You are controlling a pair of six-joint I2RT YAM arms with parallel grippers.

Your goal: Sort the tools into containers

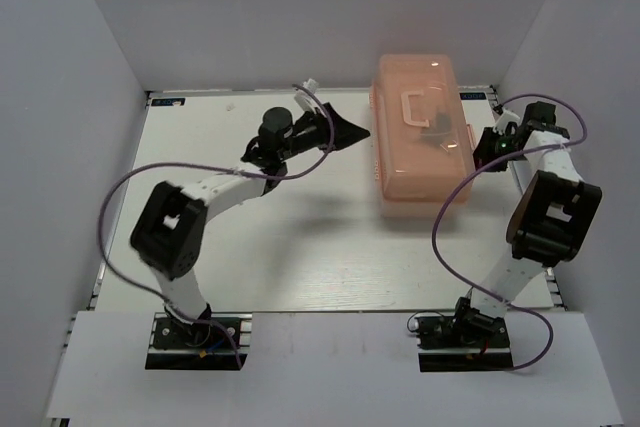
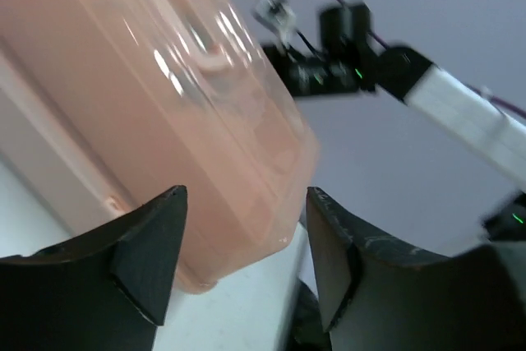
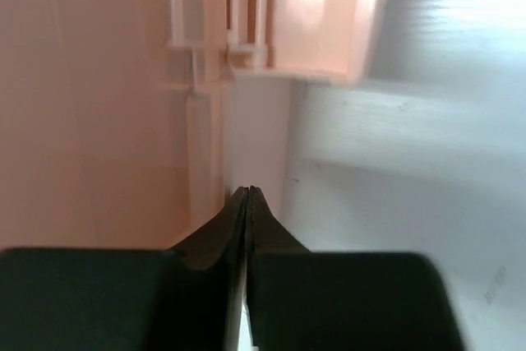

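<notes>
The salmon-pink translucent toolbox stands shut at the back of the table, its lid handle on top. A dark shape shows through the lid; I cannot tell what it is. No hex keys or screwdrivers show outside the box. My left gripper is open and empty at the box's left side; its wrist view shows the box close ahead of the spread fingers. My right gripper is shut and empty against the box's right side, below a moulded clasp.
White walls enclose the white table on three sides. Purple cables loop beside both arms. The right arm's wrist shows beyond the box in the left wrist view. Bare table lies right of the right gripper.
</notes>
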